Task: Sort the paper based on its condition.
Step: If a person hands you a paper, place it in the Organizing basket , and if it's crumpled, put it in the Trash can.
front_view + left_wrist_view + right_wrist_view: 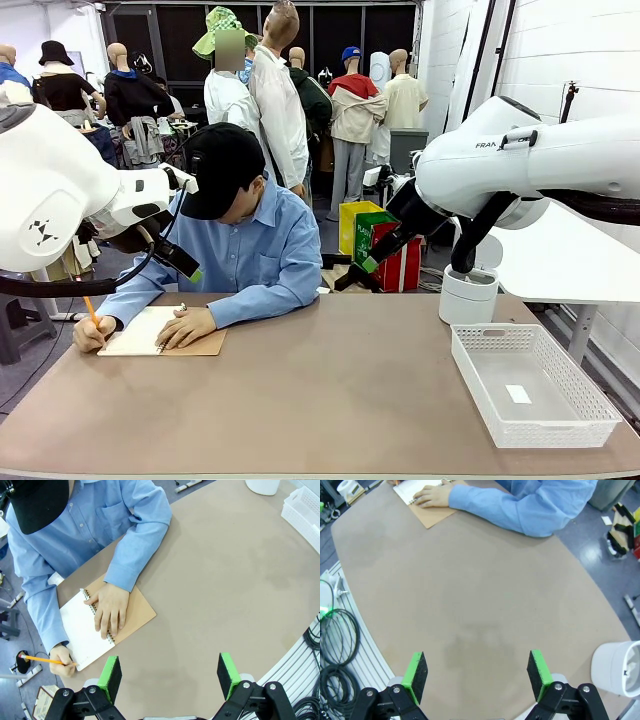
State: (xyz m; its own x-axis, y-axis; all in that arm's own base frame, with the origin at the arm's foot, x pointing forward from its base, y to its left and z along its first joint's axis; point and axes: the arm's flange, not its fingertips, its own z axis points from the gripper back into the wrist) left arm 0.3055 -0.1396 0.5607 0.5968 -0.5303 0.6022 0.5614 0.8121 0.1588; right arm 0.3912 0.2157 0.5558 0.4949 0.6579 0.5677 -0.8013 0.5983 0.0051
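While both arms hang above the table, readings as follows.

Left gripper [170,677]: jaws wide apart, green pads [110,676] facing each other across bare tabletop; nothing held, nothing touched.

Right gripper [477,675]: jaws equally spread, empty, above the bare brown table [470,605]; no contact with anything.

Arms in front view: left arm's white housing fills the left edge, right arm's crosses the upper right; the fingertips themselves are hard to make out from there.

Paper [82,630]: white page lying open on the spiral-bound notebook [135,612], at the person's edge of the table, well apart from both grippers. The page is bound, not loose.

Person's hands: one hand [109,611] lies flat across the spiral and the brown cover; the other hand [62,660] holds an orange pencil [42,659] at the page's outer corner.

White basket [530,385]: on the table's right side, a small white scrap [518,394] lying on its floor; what the scrap is, cannot tell.

White bin [468,295]: beyond the basket at the far right edge, partly covered by the right arm; cut off in the right wrist view.

Cut off: notebook clipped by the top edge in the right wrist view.
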